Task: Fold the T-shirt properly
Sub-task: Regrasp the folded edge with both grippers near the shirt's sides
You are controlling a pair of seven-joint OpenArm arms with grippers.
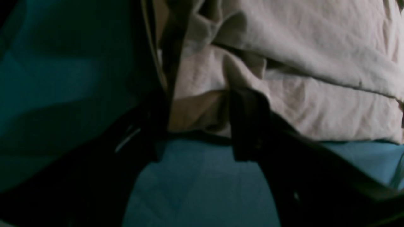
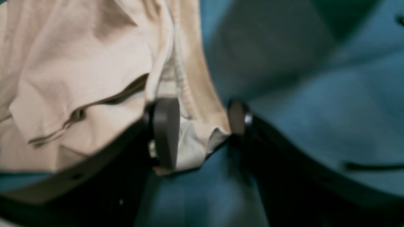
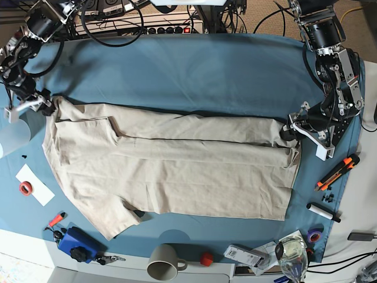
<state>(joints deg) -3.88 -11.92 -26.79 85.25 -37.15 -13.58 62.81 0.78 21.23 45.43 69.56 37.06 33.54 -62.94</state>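
The beige T-shirt [image 3: 177,171] lies spread on my blue tablecloth [image 3: 188,71], its far edge folded inward. My right pincer [image 2: 202,126] stands parted around the shoulder hem, not pinching it. My left pincer [image 1: 199,126] stands half open astride the bottom hem at the opposite end.

Surface [image 3: 194,65] draped in a blue-teal cloth. Spread across its middle, the beige T-shirt [image 3: 177,171], partly folded lengthwise. Along the front edge: a blue device [image 3: 79,243] at the left corner, a grey mug [image 3: 165,261], a small red ball [image 3: 205,258], a clear glass [image 3: 291,252]. Near the right edge: an orange-handled tool [image 3: 338,171], a black-and-white marker [image 3: 323,212]. Near the left edge: a white paper slip [image 3: 34,184] bearing a red tape ring [image 3: 25,188].
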